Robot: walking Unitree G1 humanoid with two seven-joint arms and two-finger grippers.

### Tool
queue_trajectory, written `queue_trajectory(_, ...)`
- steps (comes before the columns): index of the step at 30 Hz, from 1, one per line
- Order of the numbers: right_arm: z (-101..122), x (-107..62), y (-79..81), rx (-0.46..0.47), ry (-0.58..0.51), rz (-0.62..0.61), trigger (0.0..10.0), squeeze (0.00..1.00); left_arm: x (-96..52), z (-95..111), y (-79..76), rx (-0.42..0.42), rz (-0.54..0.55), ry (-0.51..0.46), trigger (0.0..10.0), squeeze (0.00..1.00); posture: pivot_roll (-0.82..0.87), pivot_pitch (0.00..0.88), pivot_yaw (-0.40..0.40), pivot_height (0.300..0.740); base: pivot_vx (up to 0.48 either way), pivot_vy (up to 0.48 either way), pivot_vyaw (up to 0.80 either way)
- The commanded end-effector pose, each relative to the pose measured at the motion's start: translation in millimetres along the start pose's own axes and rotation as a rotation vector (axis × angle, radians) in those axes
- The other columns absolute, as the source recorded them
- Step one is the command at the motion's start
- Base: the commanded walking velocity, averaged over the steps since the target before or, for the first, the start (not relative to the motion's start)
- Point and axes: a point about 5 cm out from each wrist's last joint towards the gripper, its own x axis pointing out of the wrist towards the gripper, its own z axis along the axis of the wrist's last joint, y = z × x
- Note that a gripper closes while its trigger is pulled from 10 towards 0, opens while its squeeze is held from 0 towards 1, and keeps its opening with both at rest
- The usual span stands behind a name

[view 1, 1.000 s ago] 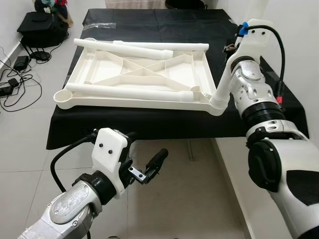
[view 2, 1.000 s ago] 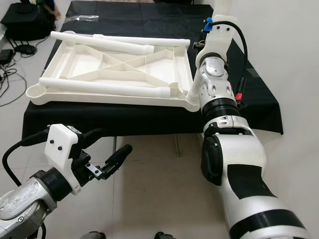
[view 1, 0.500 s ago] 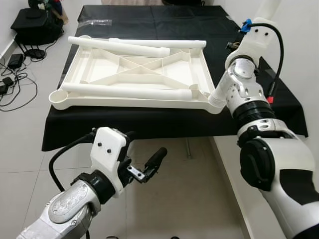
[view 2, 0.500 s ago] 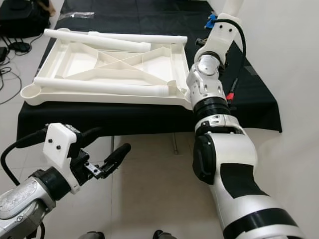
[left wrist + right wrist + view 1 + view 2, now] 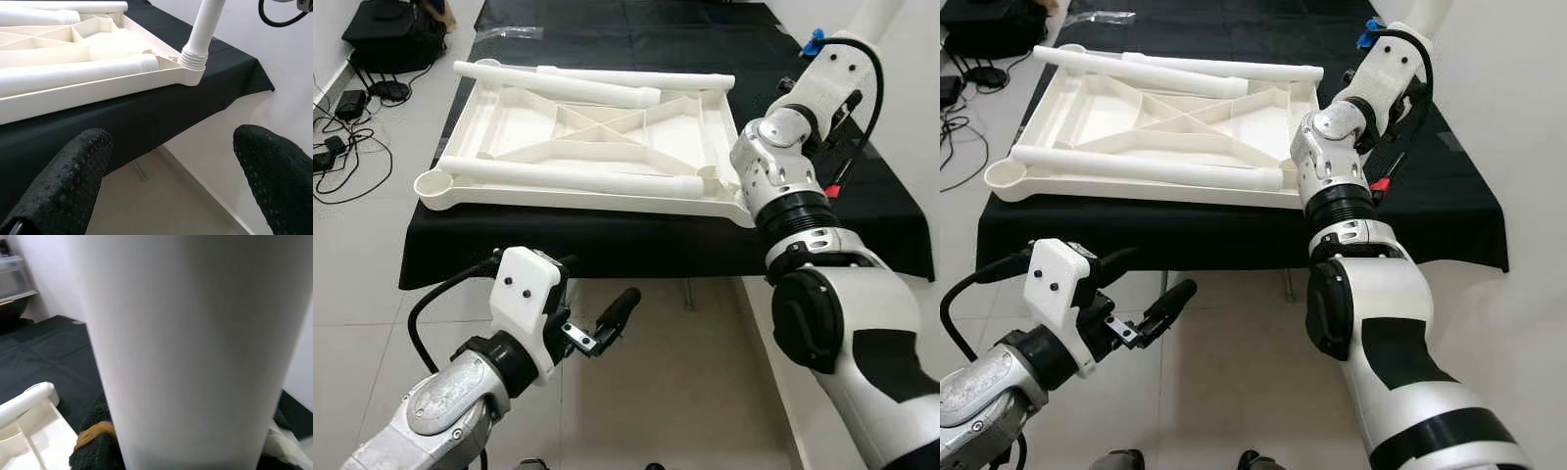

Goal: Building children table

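Note:
The white children's table top [image 5: 570, 202] lies upside down on a black-clothed table [image 5: 607, 247]. Loose white legs lie in it, one along the near side [image 5: 570, 176] and two along the far side [image 5: 558, 84]. Another leg [image 5: 204, 28] stands tilted in the near right corner socket [image 5: 191, 64]. My right gripper is shut on this leg [image 5: 186, 347] high up, and one black finger [image 5: 95, 448] shows beside it. The right forearm [image 5: 781, 162] covers the leg's lower part. My left gripper [image 5: 594, 296] hangs open below the table's front edge and holds nothing.
A black bag [image 5: 393, 37] and cables [image 5: 337, 147] lie on the tiled floor to the left. A white wall runs close along the right of the table. A black cable with a red tag [image 5: 836, 184] hangs from the right arm.
The camera has shifted a little. My right arm has swung round with the leg, so the forearm now hides the lower leg that showed before. The left gripper has not moved.

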Motion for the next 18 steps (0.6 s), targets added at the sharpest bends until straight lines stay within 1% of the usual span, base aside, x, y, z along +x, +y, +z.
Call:
queue_trajectory(1,-52.7,2.4,-28.1,-0.057,0.233,-0.173,10.0,0.00,-0.1,-3.0,-1.4,-0.002,-0.012,0.017,10.0,0.00,0.14,0.278,-0.049,0.740,0.000,0.000,0.00)
queue_trajectory(7,-59.7,-7.3,-22.9,-0.089,0.274,-0.190,10.0,0.00,1.1,-2.6,-2.1,0.000,-0.013,0.012,10.0,0.00,0.14,0.272,-0.058,0.740,0.000,0.000,0.00)
queue_trajectory(8,-62.0,-11.7,-19.2,-0.088,0.299,-0.181,10.0,0.00,1.2,-2.5,-2.3,0.001,-0.012,0.010,10.0,0.00,0.14,0.268,-0.065,0.740,0.000,0.000,0.00)
queue_trajectory(9,-62.0,-11.7,-19.2,-0.088,0.299,-0.181,10.0,0.00,1.2,-2.5,-2.3,0.001,-0.012,0.010,10.0,0.00,0.14,0.268,-0.065,0.740,0.000,0.000,0.00)
queue_trajectory(11,-60.4,-17.6,-13.9,-0.103,0.299,-0.193,10.0,0.00,1.1,-2.2,-3.1,0.000,-0.006,0.005,10.0,0.00,0.14,0.263,-0.077,0.740,0.000,0.000,0.00)
queue_trajectory(16,-58.6,-22.6,-8.8,-0.043,0.346,-0.210,10.0,0.00,1.3,-2.5,-4.5,0.001,-0.001,0.000,10.0,0.00,0.14,0.257,-0.086,0.740,0.000,0.000,0.00)
queue_trajectory(18,-58.3,-23.3,-8.3,-0.042,0.346,-0.213,10.0,0.00,1.4,-2.5,-4.7,0.001,0.000,-0.001,10.0,0.00,0.14,0.257,-0.087,0.740,0.000,0.000,0.00)
